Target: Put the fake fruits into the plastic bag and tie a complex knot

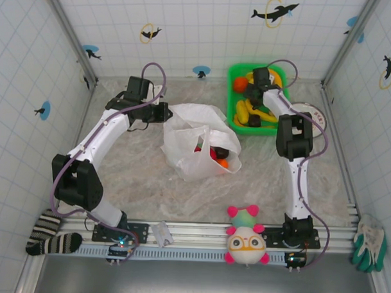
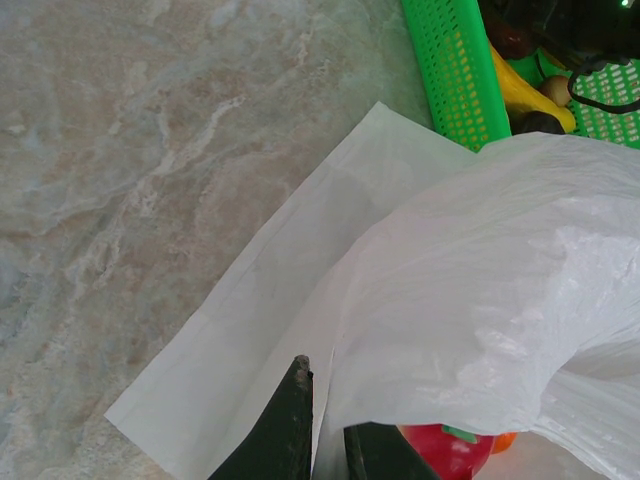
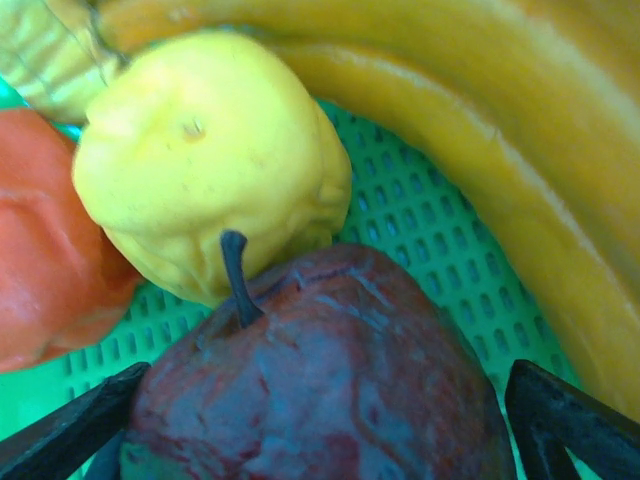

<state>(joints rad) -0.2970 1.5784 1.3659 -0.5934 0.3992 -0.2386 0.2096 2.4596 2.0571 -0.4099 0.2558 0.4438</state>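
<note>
The white plastic bag (image 1: 194, 139) lies open mid-table with red, orange and dark fake fruits (image 1: 216, 155) inside. My left gripper (image 1: 162, 113) is at its left edge, shut on a fold of the bag film (image 2: 330, 400); a red fruit (image 2: 450, 447) shows under the film. My right gripper (image 1: 254, 92) is down in the green basket (image 1: 235, 72). It is open, its jaws straddling a dark red apple (image 3: 320, 380). A yellow fruit (image 3: 210, 160), yellow bananas (image 3: 480, 150) and an orange-red fruit (image 3: 40, 260) crowd behind the apple. No knot is in view.
A pink-and-green plush toy (image 1: 245, 237) sits at the near rail between the arm bases. A striped sock (image 1: 51, 235) lies near left and a green glove (image 1: 369, 242) near right. The basket wall (image 2: 450, 70) stands close beyond the bag.
</note>
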